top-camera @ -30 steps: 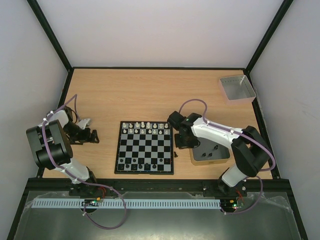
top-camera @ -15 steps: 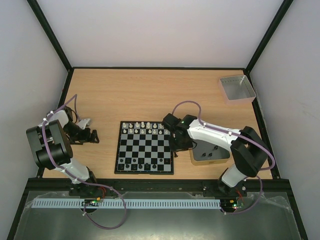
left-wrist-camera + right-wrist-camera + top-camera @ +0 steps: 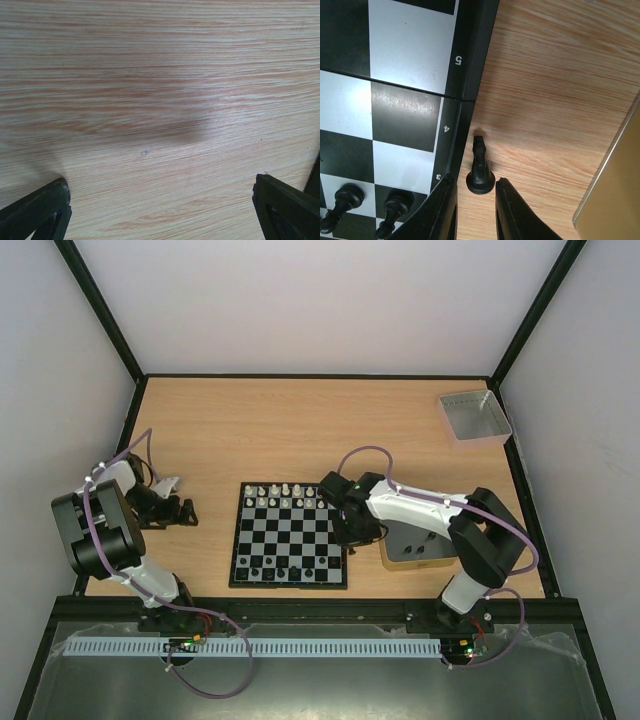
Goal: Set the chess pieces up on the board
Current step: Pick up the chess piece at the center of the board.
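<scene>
A single black chess piece [image 3: 480, 170] lies on its side on the bench [image 3: 550, 100] just beside the right border of the board [image 3: 470, 75], near the printed 3 and 4. The other chess pieces [image 3: 285, 495] stand in the far rows of the board, with a few black ones on its near rows. The right tool [image 3: 475, 192] hangs over the single piece with its fingers [image 3: 442, 215] narrow on either side of the base, and I cannot tell if they press it. The left tool [image 3: 160, 205] is spread wide above the wood of the bench, well apart to the left of the board.
</scene>
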